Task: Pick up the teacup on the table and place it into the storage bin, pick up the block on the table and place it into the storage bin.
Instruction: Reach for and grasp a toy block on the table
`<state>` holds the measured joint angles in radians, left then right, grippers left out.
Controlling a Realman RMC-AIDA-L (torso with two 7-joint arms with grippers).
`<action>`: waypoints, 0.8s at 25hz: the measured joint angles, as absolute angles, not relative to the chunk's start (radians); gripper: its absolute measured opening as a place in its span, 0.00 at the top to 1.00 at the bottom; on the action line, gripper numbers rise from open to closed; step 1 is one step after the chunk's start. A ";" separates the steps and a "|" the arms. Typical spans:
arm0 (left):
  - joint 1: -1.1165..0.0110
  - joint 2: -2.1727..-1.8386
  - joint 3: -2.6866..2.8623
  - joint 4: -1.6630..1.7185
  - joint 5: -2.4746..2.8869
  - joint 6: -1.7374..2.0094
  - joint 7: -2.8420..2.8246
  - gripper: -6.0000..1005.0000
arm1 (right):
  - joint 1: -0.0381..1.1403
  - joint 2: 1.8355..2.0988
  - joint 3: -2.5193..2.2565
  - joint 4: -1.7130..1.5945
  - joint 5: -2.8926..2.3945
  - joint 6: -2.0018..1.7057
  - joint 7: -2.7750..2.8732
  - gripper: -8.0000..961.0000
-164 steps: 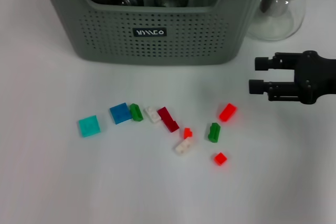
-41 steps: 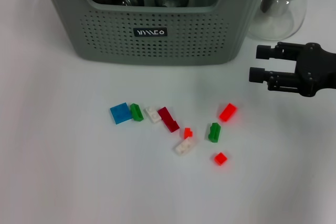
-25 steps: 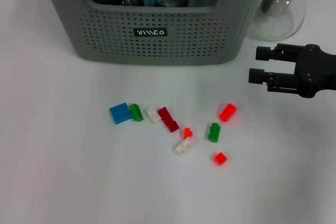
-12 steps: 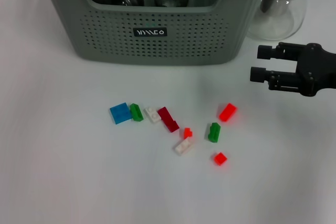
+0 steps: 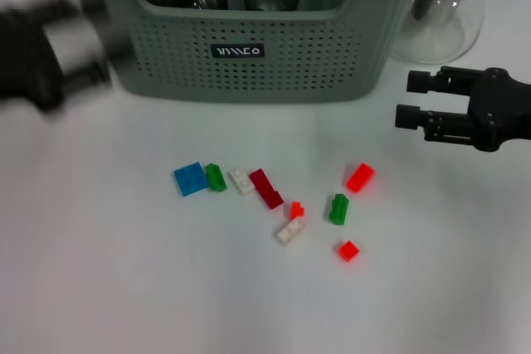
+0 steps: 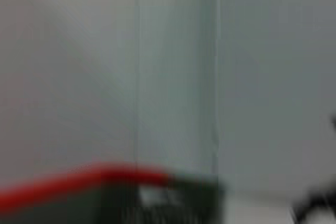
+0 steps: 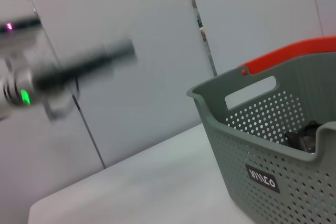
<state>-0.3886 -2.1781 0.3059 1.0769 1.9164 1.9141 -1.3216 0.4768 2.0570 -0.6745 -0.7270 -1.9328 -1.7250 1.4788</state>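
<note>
While the left arm swings across the bin's near-left corner, this is how things sit.

Left gripper (image 5: 50, 55): motion-smeared, fingers unreadable, can't tell whether it carries anything; half a second ago it was out of the head view entirely.
Right gripper (image 5: 415, 108): hangs over the table, fingers apart and empty, same spot as a second ago.
Storage bin (image 5: 249, 64): just beside the left gripper, well off to the right gripper's left; dark glassware inside, probably the teacup already dropped in.
Cyan block: gone from the table since 6.6 s ago; a cyan shape showed over the bin a second ago, so judged delivered.
Blue block (image 5: 190, 178): nearest remaining block to the left gripper, touching a green block (image 5: 216, 177).
Red block (image 5: 360, 177): closest to the right gripper, below it in the head view.
Glass carafe (image 5: 444, 14): just beyond the right gripper, outside the bin.
Task read: one block in, many left on the table; left arm likely heading for the next.
</note>
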 joint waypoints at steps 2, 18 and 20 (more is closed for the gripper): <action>-0.390 -2.178 0.296 0.961 2.092 1.882 -1.162 0.42 | 0.476 2.058 -0.675 -0.723 -1.933 -1.725 1.479 0.24; -0.419 -2.172 0.309 0.546 2.309 1.451 -0.807 0.42 | 0.463 2.057 -0.679 -0.713 -1.933 -1.726 1.479 0.24; -0.421 -2.172 0.311 0.539 2.314 1.439 -0.806 0.42 | 0.463 2.057 -0.679 -0.713 -1.933 -1.726 1.479 0.24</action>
<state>-0.4209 -2.1724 0.3112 0.5393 2.3136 1.4391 -0.8063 0.4632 2.0570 -0.6795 -0.7133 -1.9328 -1.7261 1.4788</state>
